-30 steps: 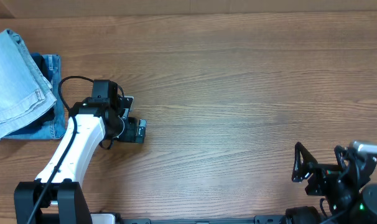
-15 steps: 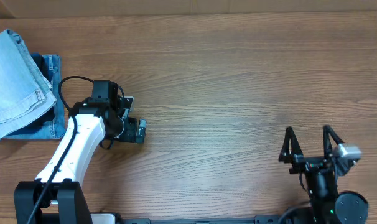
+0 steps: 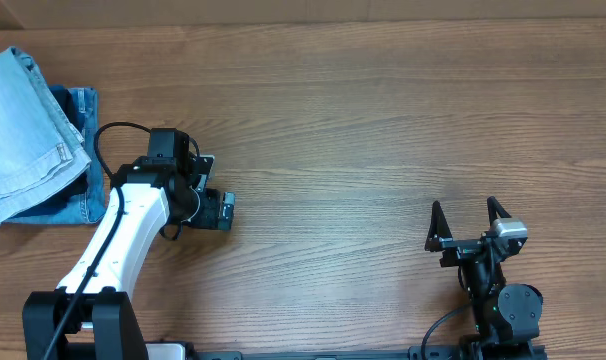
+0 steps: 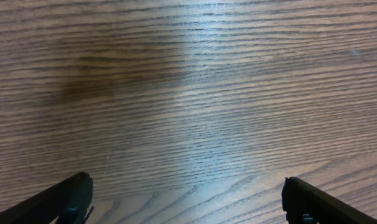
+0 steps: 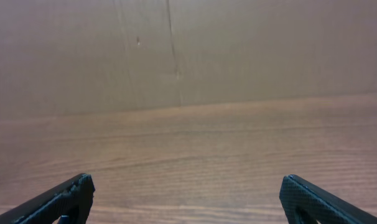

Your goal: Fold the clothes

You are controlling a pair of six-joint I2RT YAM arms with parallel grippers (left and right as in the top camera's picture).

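The clothes [image 3: 23, 135], light washed-blue denim shorts, lie folded at the table's far left edge in the overhead view. My left gripper [image 3: 211, 192] hangs to their right, apart from them, pointing down at bare wood. In the left wrist view my left gripper [image 4: 188, 208] is open, with only wood grain between its fingertips [image 4: 73, 196]. My right gripper [image 3: 465, 220] stands near the front right, far from the clothes. In the right wrist view my right gripper [image 5: 188, 205] is open and holds nothing.
A darker blue denim piece [image 3: 81, 205] lies under the shorts, showing at their right and lower edge. A brown board [image 5: 176, 50] rises behind the table's far edge. The wooden table [image 3: 363, 130] stretches between the two arms.
My right arm has swung from the front right corner leftward, and its open fingers now point toward the far side. The left arm and the clothes have not moved.
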